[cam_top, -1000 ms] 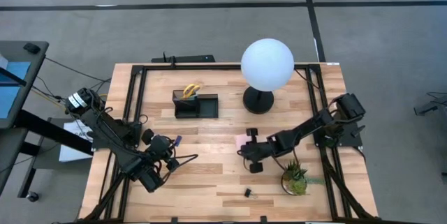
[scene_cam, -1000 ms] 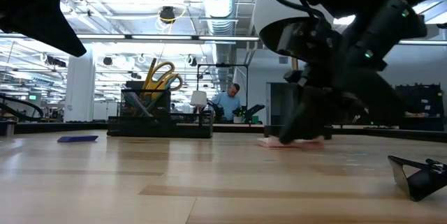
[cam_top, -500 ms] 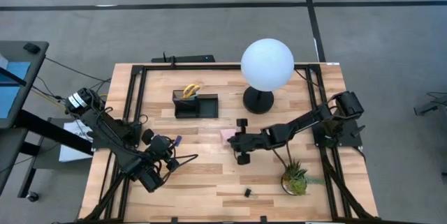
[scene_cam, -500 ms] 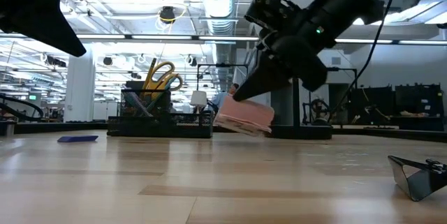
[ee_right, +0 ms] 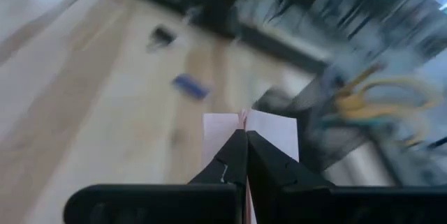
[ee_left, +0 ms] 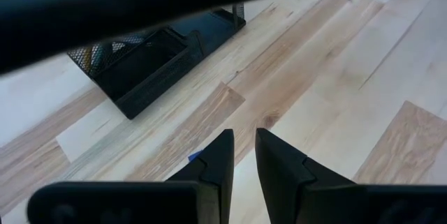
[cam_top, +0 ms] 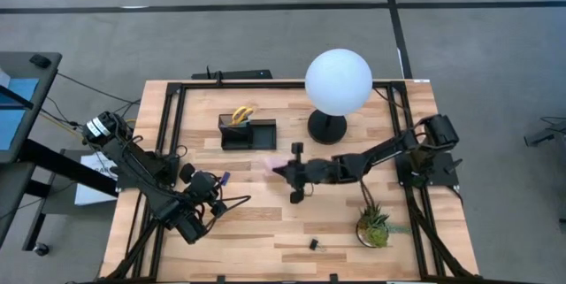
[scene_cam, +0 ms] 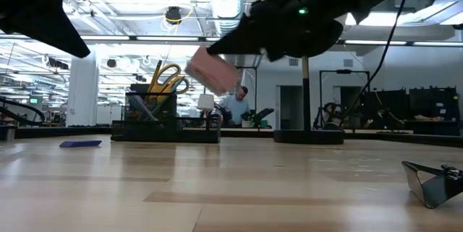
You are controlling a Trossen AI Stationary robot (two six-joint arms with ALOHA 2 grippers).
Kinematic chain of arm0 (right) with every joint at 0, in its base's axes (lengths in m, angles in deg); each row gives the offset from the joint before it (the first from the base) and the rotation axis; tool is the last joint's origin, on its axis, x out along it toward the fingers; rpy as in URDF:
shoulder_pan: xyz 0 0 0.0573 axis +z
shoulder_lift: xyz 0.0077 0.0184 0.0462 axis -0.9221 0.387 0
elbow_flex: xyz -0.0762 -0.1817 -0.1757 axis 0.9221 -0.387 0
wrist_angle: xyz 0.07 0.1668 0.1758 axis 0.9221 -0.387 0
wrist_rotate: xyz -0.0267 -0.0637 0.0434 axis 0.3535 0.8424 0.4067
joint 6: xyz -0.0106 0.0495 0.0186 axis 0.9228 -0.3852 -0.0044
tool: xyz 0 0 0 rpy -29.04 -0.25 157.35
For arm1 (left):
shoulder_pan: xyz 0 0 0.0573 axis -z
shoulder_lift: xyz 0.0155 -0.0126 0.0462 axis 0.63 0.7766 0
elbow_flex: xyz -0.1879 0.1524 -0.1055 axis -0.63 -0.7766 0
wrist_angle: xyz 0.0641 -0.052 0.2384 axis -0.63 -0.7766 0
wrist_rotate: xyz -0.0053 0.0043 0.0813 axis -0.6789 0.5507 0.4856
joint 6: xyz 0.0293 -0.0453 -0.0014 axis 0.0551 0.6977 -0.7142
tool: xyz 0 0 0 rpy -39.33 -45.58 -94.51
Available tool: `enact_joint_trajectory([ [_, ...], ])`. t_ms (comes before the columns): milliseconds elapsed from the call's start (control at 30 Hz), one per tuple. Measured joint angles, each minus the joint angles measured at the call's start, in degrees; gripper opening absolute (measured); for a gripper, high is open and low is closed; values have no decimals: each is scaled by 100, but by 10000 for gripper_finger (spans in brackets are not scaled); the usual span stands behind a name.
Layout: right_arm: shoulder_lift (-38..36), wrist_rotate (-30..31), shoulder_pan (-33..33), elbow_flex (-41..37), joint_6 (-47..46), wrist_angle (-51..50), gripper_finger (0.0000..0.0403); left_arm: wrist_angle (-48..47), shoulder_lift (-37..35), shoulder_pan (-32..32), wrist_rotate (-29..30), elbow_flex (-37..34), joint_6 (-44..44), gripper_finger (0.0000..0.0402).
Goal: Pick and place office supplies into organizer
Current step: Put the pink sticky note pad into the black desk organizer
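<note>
The right gripper carries the pink sticky-note pad, its jaws clenched on it, above the surface near the organizer. Next it likely must lower it over the low tray and release. The left gripper waits, jaws nearly closed, empty.

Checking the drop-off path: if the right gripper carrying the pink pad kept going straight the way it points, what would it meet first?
Probably the organizer. The right gripper, shut on the pink sticky-note pad, points across the table toward it, with bare wood between. It is raised, so it might pass over the low tray.
</note>
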Motion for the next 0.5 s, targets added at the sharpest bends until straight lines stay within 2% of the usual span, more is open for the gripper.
enact_joint_trajectory([
  [100,0,21,-291,12,371,439,0,-1,0,0,95,0,1,55],
  [233,0,-7,-795,179,344,470,0,1,0,0,104,0,1,55],
  [367,65,-785,-1270,299,14,471,0,-1,0,0,302,0,1,55],
  [500,248,-893,-1522,330,-308,427,0,1,-4,0,587,0,3,55],
])
